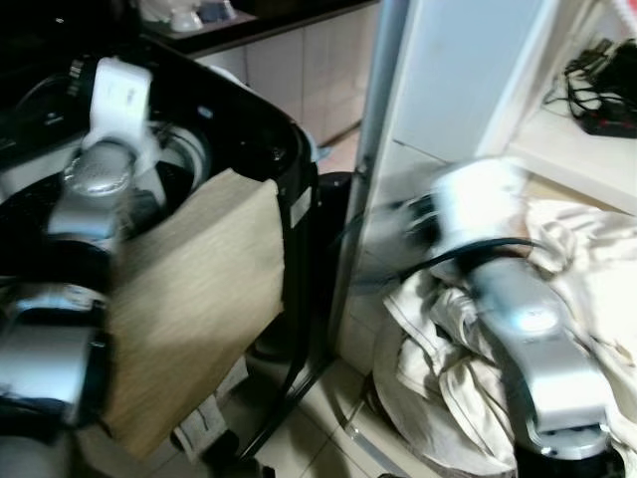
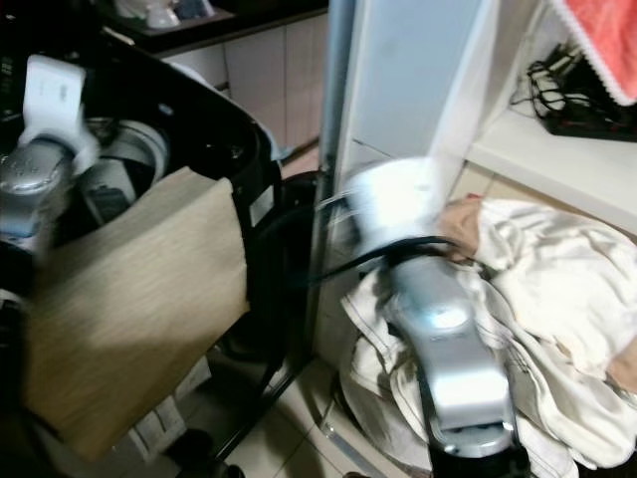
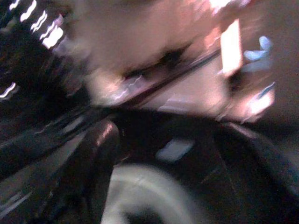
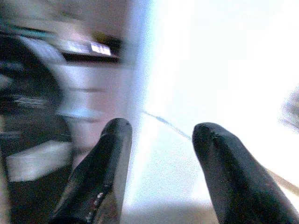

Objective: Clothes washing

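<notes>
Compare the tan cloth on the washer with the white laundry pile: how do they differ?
The tan cloth is a single flat piece, draped over the black washer's rim; the white laundry pile is crumpled, heaped low beside the shelf. The cloth is beige, the pile cream-white. Both are fabric.

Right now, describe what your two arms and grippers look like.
Both arms are rounded silver metal shells with glossy highlights. The left arm carries a white block-shaped joint cover at its far end. The right arm has a black cable arching over it and a black band near its base. The right gripper has two long, rounded, glossy black fingers, set apart.
</notes>
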Robot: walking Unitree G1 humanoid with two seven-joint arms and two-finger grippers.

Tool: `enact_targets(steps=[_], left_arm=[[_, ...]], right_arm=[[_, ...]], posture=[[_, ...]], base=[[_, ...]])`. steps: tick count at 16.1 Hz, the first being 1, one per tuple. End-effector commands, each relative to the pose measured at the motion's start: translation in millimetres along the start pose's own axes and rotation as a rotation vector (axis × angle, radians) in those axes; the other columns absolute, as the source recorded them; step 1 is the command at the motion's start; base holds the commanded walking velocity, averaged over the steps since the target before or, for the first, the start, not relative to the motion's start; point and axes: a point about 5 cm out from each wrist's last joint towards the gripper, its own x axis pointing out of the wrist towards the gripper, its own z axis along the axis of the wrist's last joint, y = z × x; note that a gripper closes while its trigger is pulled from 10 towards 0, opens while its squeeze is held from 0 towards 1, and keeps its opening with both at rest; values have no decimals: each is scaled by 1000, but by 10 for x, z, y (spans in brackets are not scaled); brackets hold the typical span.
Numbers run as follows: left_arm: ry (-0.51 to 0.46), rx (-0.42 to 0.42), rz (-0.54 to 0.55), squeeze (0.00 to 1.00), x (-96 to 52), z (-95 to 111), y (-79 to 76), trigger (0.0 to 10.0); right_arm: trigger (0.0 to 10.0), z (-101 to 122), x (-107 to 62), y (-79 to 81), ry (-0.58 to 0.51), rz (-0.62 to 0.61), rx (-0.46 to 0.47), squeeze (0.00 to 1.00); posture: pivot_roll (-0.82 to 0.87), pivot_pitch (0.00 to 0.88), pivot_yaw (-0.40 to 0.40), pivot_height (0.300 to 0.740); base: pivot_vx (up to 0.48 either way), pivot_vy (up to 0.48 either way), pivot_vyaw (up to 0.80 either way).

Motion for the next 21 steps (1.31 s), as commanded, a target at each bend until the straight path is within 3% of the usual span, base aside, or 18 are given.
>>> enact_targets(steps=[1, 2, 3, 4, 6, 10, 13, 14, 15, 17, 18, 19, 21], left_arm=[[-83, -80, -83, 0, -24, 94, -73, 10000], [-136, -169, -411, 0, -168, 169, -467, 10000], [-141, -168, -595, 0, -297, 173, -698, 10000], [-134, -166, -655, 0, -350, 160, -786, 10000], [-131, -187, -872, 0, -586, 150, -1124, 10000], [-94, -258, -1082, 0, -827, 217, -1336, 10000], [-58, -238, -1170, 0, -950, 210, -1449, 10000], [-57, -236, -1170, 0, -958, 209, -1458, 10000], [-54, -236, -1170, 0, -966, 212, -1463, 10000], [-45, -238, -1176, 0, -999, 228, -1472, 10000], [-42, -240, -1178, 0, -1009, 233, -1474, 10000], [-37, -242, -1179, 0, -1021, 235, -1472, 10000], [-30, -244, -1179, 0, -1030, 234, -1469, 10000]], right_arm=[[10000, -111, -32, -189, 64, -129, -5, 1000], [10000, -203, -125, -403, 122, -283, -4, 1000], [10000, -260, -185, -524, 163, -382, -21, 1000], [10000, -297, -212, -572, 189, -421, -25, 1000], [10000, -454, -331, -802, 281, -586, -28, 1000], [10000, -511, -322, -966, 322, -598, 14, 1000], [10000, -721, -288, -945, 471, -491, 76, 1000], [10000, -758, -287, -941, 496, -481, 84, 192], [10000, -778, -289, -943, 503, -484, 103, 0], [10000, -830, -285, -923, 523, -460, 179, 0], [7608, -837, -287, -920, 526, -461, 197, 0], [0, -834, -288, -917, 523, -465, 207, 0], [0, -812, -276, -911, 513, -460, 208, 0]], posture=[[-121, 0, 18, 740], [-124, 0, 17, 740], [-130, 0, 19, 740], [-130, 0, 19, 740], [-139, 0, 26, 740], [-145, 0, 25, 740], [-141, 0, 20, 740], [-141, 0, 20, 740], [-136, 0, 17, 740], [-131, 0, 14, 740], [-130, 0, 14, 740], [-126, 0, 12, 740], [-124, 0, 12, 740]], base=[[0, 0, 0], [0, 0, 0], [0, 0, 0], [0, 0, 0], [0, 0, 0], [0, 0, 0], [0, 0, 0], [0, 0, 0], [0, 0, 0], [0, 0, 0], [0, 0, 0], [0, 0, 0], [0, 0, 0]])
